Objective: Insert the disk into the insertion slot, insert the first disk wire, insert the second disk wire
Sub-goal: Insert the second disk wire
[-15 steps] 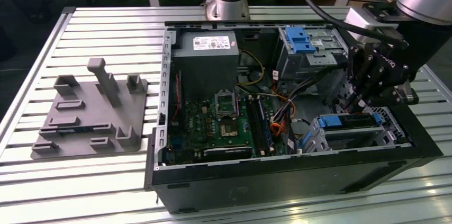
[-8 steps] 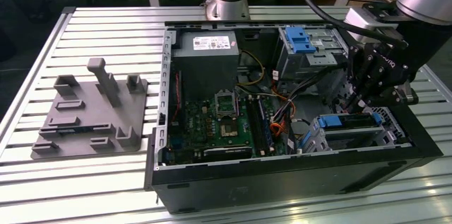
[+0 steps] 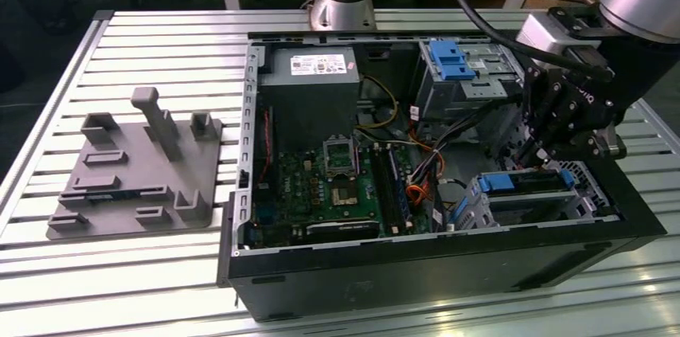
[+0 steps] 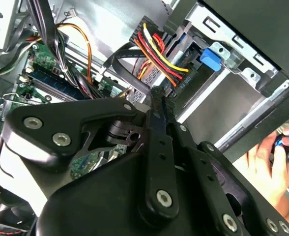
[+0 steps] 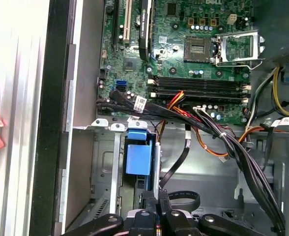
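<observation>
Second wrist view: the gripper (image 4: 157, 101) has its black jaws drawn together, their tips pressed against the dark connector of a bundle of red, yellow and orange wires (image 4: 157, 51) at the rear of the disk (image 4: 211, 58); whether the jaws pinch anything cannot be told. The disk, marked by its blue carrier handle, sits seated inside the insertion slot (image 4: 243, 64), the low silvery cage in the corner of the computer case. In the first wrist view the same blue handle (image 5: 138, 156) lies just beyond the gripper (image 5: 159, 201), with black cables (image 5: 208, 130) running across above it toward the green motherboard (image 5: 184, 44). In the exterior view the gripper (image 3: 547, 158) reaches down into the open case (image 3: 425, 261), directly over the disk (image 3: 521, 184) in its cage (image 3: 579, 205). A taller grey cage with a blue clip (image 3: 451, 58) stands farther back. The case rests on a slatted worktop (image 3: 127, 34), beside a grey fixture plate (image 3: 133, 170). A person's hand (image 4: 267, 162) rests outside the case wall.
</observation>
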Available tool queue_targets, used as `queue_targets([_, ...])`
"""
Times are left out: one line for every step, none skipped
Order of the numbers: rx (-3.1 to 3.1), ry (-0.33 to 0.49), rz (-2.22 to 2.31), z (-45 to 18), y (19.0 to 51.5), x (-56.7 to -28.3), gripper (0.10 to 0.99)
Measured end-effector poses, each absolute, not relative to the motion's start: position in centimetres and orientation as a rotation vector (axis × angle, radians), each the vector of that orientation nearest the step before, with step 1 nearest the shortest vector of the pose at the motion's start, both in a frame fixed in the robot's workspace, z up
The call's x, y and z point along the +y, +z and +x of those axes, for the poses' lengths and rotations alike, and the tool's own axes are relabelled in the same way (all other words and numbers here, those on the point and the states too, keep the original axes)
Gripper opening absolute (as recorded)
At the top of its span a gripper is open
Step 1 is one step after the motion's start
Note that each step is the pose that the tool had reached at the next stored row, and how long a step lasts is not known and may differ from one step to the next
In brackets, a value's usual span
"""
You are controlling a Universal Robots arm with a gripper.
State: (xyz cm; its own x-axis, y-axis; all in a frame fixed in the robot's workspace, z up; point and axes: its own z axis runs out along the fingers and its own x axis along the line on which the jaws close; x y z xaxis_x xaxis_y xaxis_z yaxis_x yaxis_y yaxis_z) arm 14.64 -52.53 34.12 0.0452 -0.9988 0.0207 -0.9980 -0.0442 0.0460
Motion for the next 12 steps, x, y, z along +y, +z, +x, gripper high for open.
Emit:
queue_targets([-2.138,-0.026,2.236,14.64,34.12,-52.53,0.145])
queue_targets([-2.138,-0.026,2.236,14.64,34.12,-52.53,0.145])
queue_targets([-2.138,-0.026,2.236,14.64,34.12,-52.53,0.145])
queue_targets([-2.138,-0.026,2.236,14.64,34.13,-52.53,0.145])
queue_targets([-2.138,-0.026,2.236,14.64,34.13,-52.54,0.145])
queue_targets([-2.138,-0.026,2.236,14.64,34.12,-52.54,0.145])
queue_targets([-2.138,-0.026,2.236,14.65,34.12,-52.57,0.145])
queue_targets([-2.138,-0.026,2.236,14.65,34.12,-52.61,0.145])
queue_targets([-2.138,-0.026,2.236,14.65,34.12,-52.67,0.145])
queue_targets([-2.138,-0.026,2.236,14.65,34.12,-52.74,0.145])
queue_targets([-2.138,-0.026,2.236,14.66,34.12,-52.83,0.145])
queue_targets([-2.138,-0.026,2.236,14.67,34.12,-52.93,0.145])
